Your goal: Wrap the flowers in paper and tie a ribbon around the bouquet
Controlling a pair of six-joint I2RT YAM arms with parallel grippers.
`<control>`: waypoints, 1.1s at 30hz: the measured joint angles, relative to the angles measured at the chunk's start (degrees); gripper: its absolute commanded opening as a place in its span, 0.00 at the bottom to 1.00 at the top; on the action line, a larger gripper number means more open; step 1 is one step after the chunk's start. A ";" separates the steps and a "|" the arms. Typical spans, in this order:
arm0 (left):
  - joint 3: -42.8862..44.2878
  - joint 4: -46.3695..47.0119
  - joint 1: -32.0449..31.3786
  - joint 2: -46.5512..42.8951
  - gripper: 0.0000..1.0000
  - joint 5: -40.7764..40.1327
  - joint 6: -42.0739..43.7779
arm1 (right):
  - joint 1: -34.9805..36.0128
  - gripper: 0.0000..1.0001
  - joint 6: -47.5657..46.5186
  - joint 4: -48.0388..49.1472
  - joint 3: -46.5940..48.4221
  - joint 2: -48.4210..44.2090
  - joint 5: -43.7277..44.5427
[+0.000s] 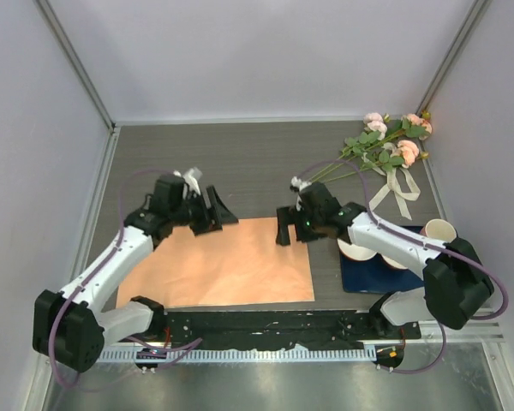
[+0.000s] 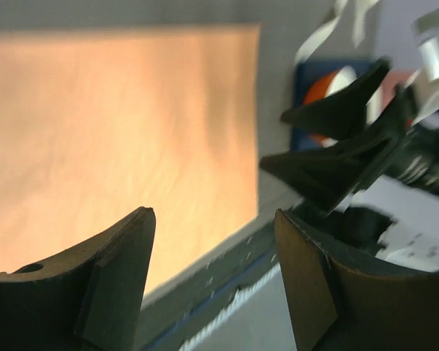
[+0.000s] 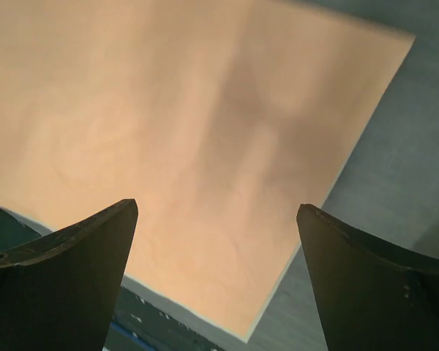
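The paper lies flat on the grey table just ahead of the arm bases, salmon face up. Its long axis runs left to right, and its near edge follows the black rail at the front. The flowers lie well away in the far right corner, with the pink blooms toward the corner and the thin green stems slanting back toward the middle of the table. The ribbon lies loosely looped beside the stems on their near side, its cream ends trailing toward the dark blue mat. Whether it touches the stems I cannot tell. The left gripper hangs over the middle of the paper's far edge, jaws spread apart with nothing between them. The right gripper hangs over the far right corner, jaws as wide as they go and likewise empty. The right arm stretches across the mat and partly covers a bowl there, while a pale cup stands at the mat's far right edge. In the left wrist view a few small marks on the right arm's white casing are too blurred to read.
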 measured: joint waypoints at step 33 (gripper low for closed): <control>-25.27 6.69 -16.74 3.74 0.00 -29.16 -16.55 | -1.60 0.55 12.33 10.23 -25.83 -8.35 -4.26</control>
